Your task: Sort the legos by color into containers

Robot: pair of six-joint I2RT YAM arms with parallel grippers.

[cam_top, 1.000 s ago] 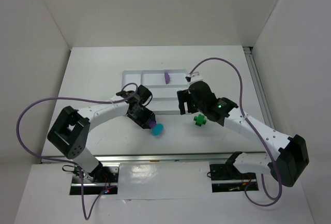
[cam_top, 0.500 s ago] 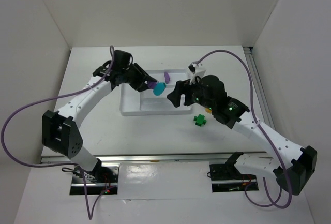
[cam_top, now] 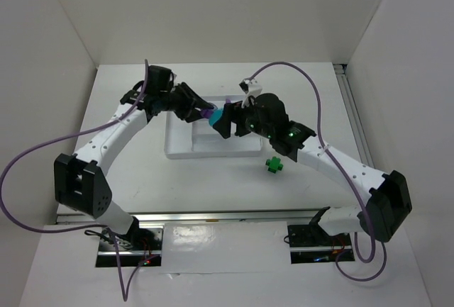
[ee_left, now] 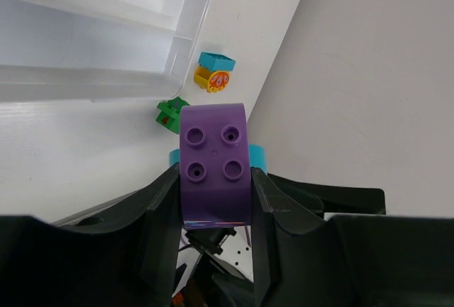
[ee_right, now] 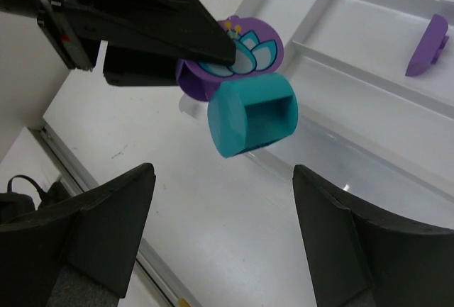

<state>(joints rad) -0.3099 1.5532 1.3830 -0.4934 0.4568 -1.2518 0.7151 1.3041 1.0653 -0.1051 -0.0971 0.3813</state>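
Observation:
My left gripper [cam_top: 203, 114] is shut on a purple lego [ee_left: 214, 165] with a cyan lego [ee_right: 252, 123] stuck to its far end, and holds the pair in the air over the white tray [cam_top: 186, 149]. My right gripper [ee_right: 223, 172] is open, and the cyan lego hangs just ahead of its spread fingers, untouched. Another purple lego [ee_right: 428, 37] lies in the tray's far section. A green lego [cam_top: 273, 164] lies on the table right of the tray. The left wrist view shows a yellow-and-red piece with a cyan top [ee_left: 213, 73] near the green lego [ee_left: 170, 114].
White walls enclose the table on three sides. Purple cables loop off both arms above the table. The right arm's forearm [cam_top: 333, 165] stretches over the table right of the green lego.
My left gripper has carried the joined purple and cyan legos from the table in front of the tray up over the tray. My right gripper has swung left to face them.

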